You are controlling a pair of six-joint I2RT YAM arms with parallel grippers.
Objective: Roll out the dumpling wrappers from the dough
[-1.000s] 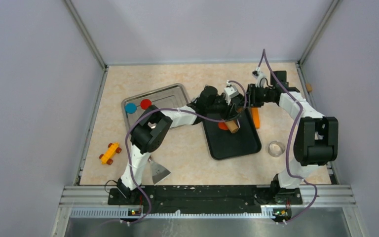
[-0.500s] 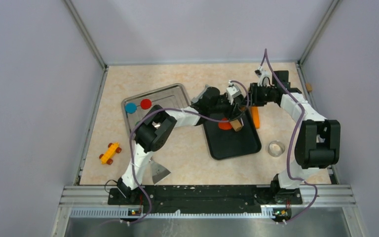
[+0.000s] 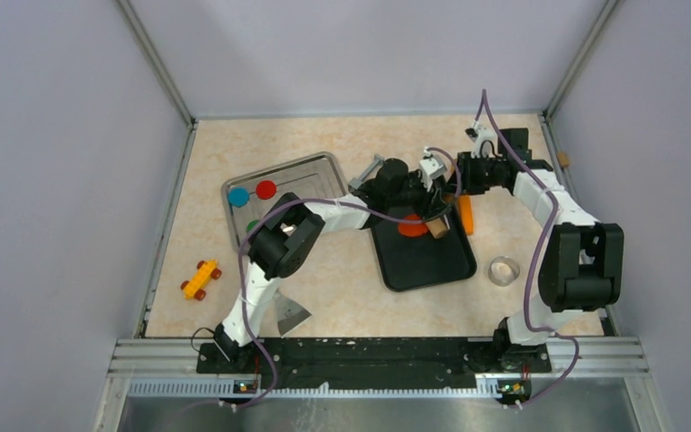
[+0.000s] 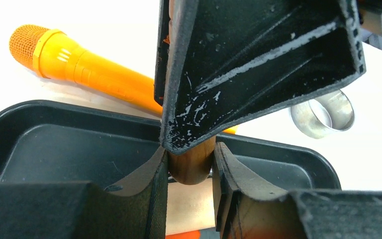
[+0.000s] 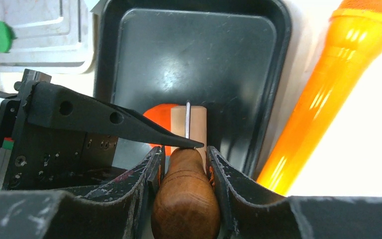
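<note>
Wood sits pinched at the centre of the left wrist view: the left gripper (image 4: 190, 154) is closed tight on the dark brown handle of the rolling pin (image 4: 191, 167), whose pale barrel runs back toward the camera. Behind it the rim of the black tray (image 4: 54, 114) curves across the picture. Beyond the tray, on the table (image 4: 109, 20), lie an orange toy microphone (image 4: 79, 62) and a metal ring (image 4: 323, 112).

From the right wrist, the right gripper (image 5: 185, 154) is clamped around a dark handle of the pin, one pad on each side. The barrel points away over the floor of the black tray and rests on the dough (image 5: 154, 117), a flat orange-red patch inside that tray. A finger of the left gripper reaches in from the left, its tip where handle meets barrel. The toy microphone lies just outside the tray's right wall. At top left, a corner of a silver tray (image 5: 45, 62) holds a green dumpling wrapper (image 5: 0, 36).

From above, both arms meet over the far half of the black tray, with the dough showing beside the pin. The silver tray, left of the black one, holds a blue wrapper (image 3: 237, 197) and a red wrapper (image 3: 265, 189) side by side, with the green one nearer and partly hidden by the left arm. A yellow toy car (image 3: 201, 278) and a scraper (image 3: 290, 312) lie on the table.
</note>
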